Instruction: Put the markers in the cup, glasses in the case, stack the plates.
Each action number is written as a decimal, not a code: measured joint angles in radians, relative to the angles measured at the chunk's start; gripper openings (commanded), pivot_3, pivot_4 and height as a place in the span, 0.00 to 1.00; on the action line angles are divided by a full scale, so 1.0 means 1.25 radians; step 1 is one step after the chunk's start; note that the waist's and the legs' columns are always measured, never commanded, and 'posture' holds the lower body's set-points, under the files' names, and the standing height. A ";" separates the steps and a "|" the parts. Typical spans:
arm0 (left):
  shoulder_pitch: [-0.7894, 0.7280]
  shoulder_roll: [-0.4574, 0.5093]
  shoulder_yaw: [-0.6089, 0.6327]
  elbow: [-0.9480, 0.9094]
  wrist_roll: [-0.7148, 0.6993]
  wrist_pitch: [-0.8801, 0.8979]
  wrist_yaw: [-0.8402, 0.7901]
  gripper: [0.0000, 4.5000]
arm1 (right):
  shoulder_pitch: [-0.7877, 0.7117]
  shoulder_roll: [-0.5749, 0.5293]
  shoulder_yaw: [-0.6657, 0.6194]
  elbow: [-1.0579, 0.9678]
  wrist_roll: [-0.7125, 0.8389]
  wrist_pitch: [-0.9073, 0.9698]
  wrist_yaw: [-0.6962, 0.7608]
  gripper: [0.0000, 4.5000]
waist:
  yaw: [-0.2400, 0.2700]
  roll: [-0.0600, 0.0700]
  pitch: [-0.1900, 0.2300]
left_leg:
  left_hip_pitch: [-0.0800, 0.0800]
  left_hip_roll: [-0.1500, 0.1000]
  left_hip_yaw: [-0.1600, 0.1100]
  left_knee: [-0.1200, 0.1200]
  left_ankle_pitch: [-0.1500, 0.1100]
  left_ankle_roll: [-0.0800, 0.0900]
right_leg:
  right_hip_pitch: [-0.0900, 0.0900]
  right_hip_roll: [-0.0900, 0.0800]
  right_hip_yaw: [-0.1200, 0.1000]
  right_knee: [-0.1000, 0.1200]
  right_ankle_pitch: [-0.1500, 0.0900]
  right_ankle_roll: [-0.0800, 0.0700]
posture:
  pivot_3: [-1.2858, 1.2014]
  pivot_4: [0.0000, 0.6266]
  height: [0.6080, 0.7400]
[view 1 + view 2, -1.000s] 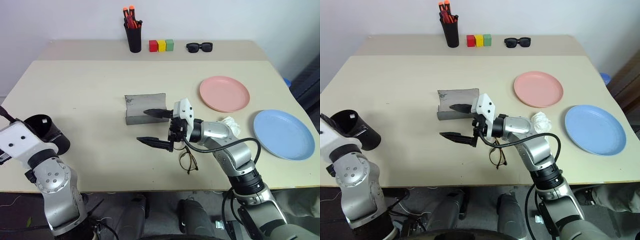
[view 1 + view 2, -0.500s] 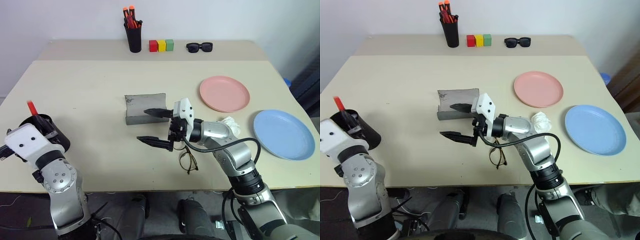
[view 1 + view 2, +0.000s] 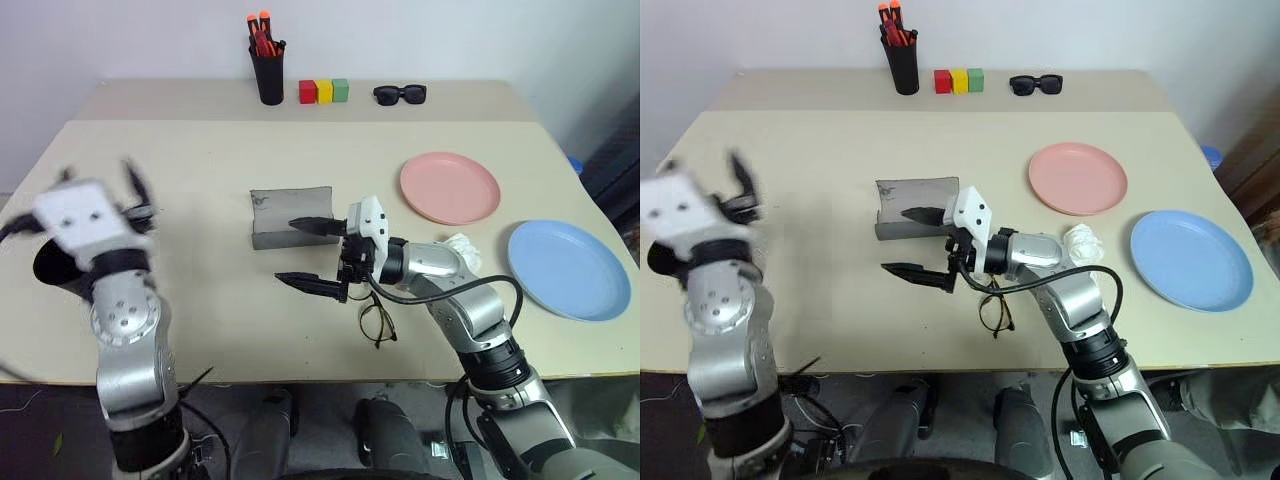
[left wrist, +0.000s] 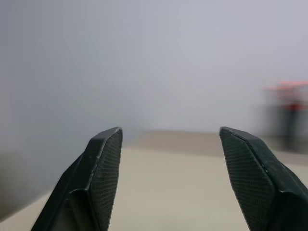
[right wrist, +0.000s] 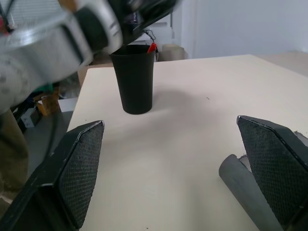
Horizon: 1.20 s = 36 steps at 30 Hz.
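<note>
Marker step looks finished: the cup (image 5: pixel 136 78) stands at the table's 9 o'clock edge with a red cap tip showing at its rim, and the left gripper (image 3: pixel 135 195), blurred with motion, is above it with fingers spread and nothing between them. Whether both markers are inside I cannot tell. Judged next: the glasses. They lie (image 3: pixel 377 322) lenses-down near the 6 o'clock edge, just beside the right forearm. The right gripper (image 3: pixel 310 255) hovers level near table centre, fingers wide apart and empty, pointing toward 9 o'clock, with the open grey case (image 3: pixel 290 215) just past its far finger. That move calls for a thin, low pinch on wire frame, then a short carry to the case. Plates unstacked: pink (image 3: pixel 449 187) at 2 o'clock, blue (image 3: pixel 567 268) at 3 o'clock, apart. Surface is a matte beige table (image 3: pixel 200 150); pale wall behind, with a pen holder (image 3: pixel 267 72), coloured blocks (image 3: pixel 322 91) and sunglasses (image 3: pixel 399 94) along the 12 o'clock edge.
</note>
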 measured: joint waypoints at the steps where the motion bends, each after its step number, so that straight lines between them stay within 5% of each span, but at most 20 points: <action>1: -0.002 0.021 -0.017 0.002 -0.030 0.043 -0.043 0.99 | -0.006 -0.009 -0.001 0.000 -0.002 0.001 -0.001 1.00 | -0.003 0.000 0.000 | 0.000 0.000 0.000 0.000 0.000 0.000 | -0.001 0.000 0.000 0.000 0.000 0.000 | 0.52 0.24 1.00; 7: -0.052 0.197 -0.078 0.102 -0.165 0.229 -0.277 0.99 | -0.016 -0.143 -0.019 0.007 -0.077 0.015 -0.014 1.00 | -0.016 0.001 0.001 | 0.000 0.000 -0.001 -0.001 0.000 0.000 | -0.001 0.001 0.000 0.000 0.000 -0.001 | 0.52 0.24 1.00; 12: -0.172 0.271 -0.099 0.277 -0.219 0.270 -0.415 0.99 | 0.042 -0.247 -0.066 0.000 -0.093 0.019 0.003 1.00 | -0.015 0.001 0.001 | 0.000 0.000 -0.001 -0.001 0.000 0.000 | 0.000 0.000 -0.001 -0.001 0.000 0.000 | 0.52 0.24 1.00; 16: -0.294 0.378 -0.267 0.420 -0.209 0.294 -0.590 0.99 | 0.099 -0.294 -0.112 -0.032 -0.092 0.018 0.004 1.00 | -0.017 0.001 0.001 | -0.001 0.000 0.001 -0.001 0.000 0.001 | 0.000 0.000 0.000 -0.001 -0.001 0.000 | 0.52 0.24 1.00; 22: -0.362 0.379 -0.379 0.570 -0.187 0.237 -0.751 0.99 | 0.139 -0.296 -0.148 -0.091 -0.091 0.029 -0.025 1.00 | -0.016 0.001 0.002 | -0.001 0.002 -0.003 -0.001 0.000 0.001 | -0.001 -0.001 0.000 -0.001 -0.001 0.000 | 0.52 0.24 1.00; 25: -0.378 0.382 -0.413 0.611 -0.152 0.172 -0.799 0.81 | 0.173 -0.296 -0.156 -0.126 -0.090 0.042 -0.042 1.00 | -0.015 0.001 0.002 | -0.001 0.002 -0.003 -0.001 0.000 0.001 | -0.001 -0.003 0.000 -0.001 -0.001 0.000 | 0.52 0.24 1.00; 32: -0.382 0.372 -0.430 0.658 -0.109 0.069 -0.844 0.04 | 0.210 -0.302 -0.179 -0.155 -0.078 0.060 -0.054 1.00 | -0.015 0.001 0.002 | -0.001 0.002 -0.003 -0.001 0.000 0.001 | -0.001 -0.003 0.000 -0.001 -0.001 0.000 | 0.52 0.24 1.00; 36: -0.363 0.378 -0.430 0.642 -0.095 0.005 -0.869 0.01 | 0.209 -0.306 -0.179 -0.157 -0.072 0.077 -0.056 1.00 | -0.015 0.001 0.002 | -0.001 0.002 -0.003 -0.001 0.000 0.001 | -0.001 -0.003 0.000 -0.001 -0.001 0.000 | 0.52 0.24 1.00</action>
